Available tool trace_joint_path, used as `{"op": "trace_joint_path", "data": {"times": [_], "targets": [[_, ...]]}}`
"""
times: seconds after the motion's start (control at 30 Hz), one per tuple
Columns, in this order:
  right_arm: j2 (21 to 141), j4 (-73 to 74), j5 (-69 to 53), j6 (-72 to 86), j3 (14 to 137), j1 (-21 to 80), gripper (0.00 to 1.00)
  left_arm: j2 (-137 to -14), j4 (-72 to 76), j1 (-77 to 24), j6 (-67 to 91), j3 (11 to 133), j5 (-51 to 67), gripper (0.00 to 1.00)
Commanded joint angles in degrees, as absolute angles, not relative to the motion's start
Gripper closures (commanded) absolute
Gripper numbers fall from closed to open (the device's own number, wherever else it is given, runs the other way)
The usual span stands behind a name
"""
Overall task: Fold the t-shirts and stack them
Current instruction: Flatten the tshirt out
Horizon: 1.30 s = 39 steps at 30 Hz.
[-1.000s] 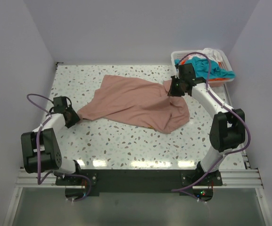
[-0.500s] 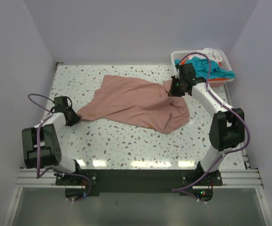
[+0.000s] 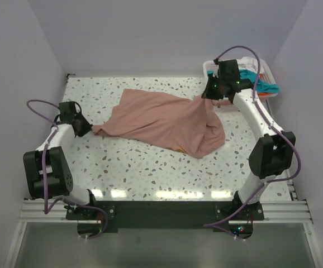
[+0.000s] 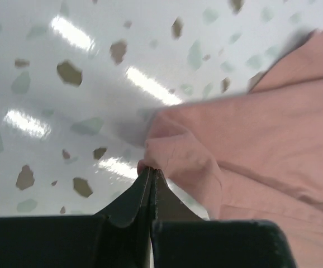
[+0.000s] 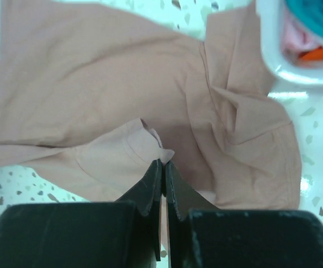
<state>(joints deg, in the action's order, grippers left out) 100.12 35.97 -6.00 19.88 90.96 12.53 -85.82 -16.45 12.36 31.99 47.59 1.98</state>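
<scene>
A salmon-pink t-shirt (image 3: 161, 120) lies spread and rumpled across the middle of the speckled table. My left gripper (image 3: 89, 130) is shut on its left corner (image 4: 161, 151), low at the table's left side. My right gripper (image 3: 206, 100) is shut on a fold of the same t-shirt (image 5: 150, 139) at its far right edge and holds that edge raised off the table. Teal, white and orange t-shirts (image 3: 251, 81) are heaped in the basket at the back right.
A white lattice basket (image 3: 265, 70) stands in the back right corner, its rim (image 5: 284, 70) close to my right gripper. Pale walls close in the table on the left, back and right. The arm bases sit on the near edge.
My left gripper has closed on the shirt's left corner. My right gripper has lifted its shirt edge up and toward the back.
</scene>
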Motion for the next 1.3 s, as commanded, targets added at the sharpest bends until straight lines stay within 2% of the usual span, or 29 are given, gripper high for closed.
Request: {"op": "trace_joint_path", "data": {"times": [0.0,0.17,0.3,0.43,0.57,0.73,0.9,1.03,1.13,1.27], "targets": [[99.4,37.6,-6.7,19.5,101.7,10.7,1.0,-83.5,-14.5,12.7,35.2,57.7,4.1,1.0],[103.7,40.5,-6.0,18.7,117.3,9.5,1.0,-84.8,-11.4,12.7,39.5,71.3,7.1,1.0],[108.4,41.8,-4.7,18.7,135.4,9.2,1.0,-86.3,-9.0,12.7,41.2,81.7,10.1,1.0],[106.1,35.7,-5.1,19.4,141.2,9.1,1.0,-85.2,-5.9,12.7,41.5,90.5,11.9,1.0],[98.6,25.6,-5.1,18.5,137.0,9.1,1.0,-81.0,-4.1,12.8,40.5,96.7,10.0,1.0],[88.5,16.5,-4.1,14.8,130.5,9.1,1.0,-71.2,-3.4,12.7,37.4,97.7,2.7,1.0],[80.8,15.2,-4.4,12.7,125.0,9.1,1.0,-63.4,-1.8,12.7,35.5,91.1,1.3,1.0],[78.3,18.4,-4.7,12.7,118.6,9.1,1.0,-62.5,-7.0,12.7,38.0,80.7,9.9,1.0],[75.1,18.8,-5.1,14.8,110.3,9.1,1.0,-63.7,-8.6,9.0,36.7,74.5,11.5,1.0],[71.1,18.7,-5.7,17.2,97.9,9.1,1.0,-68.4,-10.1,-5.5,30.5,69.5,7.8,0.99]]}}
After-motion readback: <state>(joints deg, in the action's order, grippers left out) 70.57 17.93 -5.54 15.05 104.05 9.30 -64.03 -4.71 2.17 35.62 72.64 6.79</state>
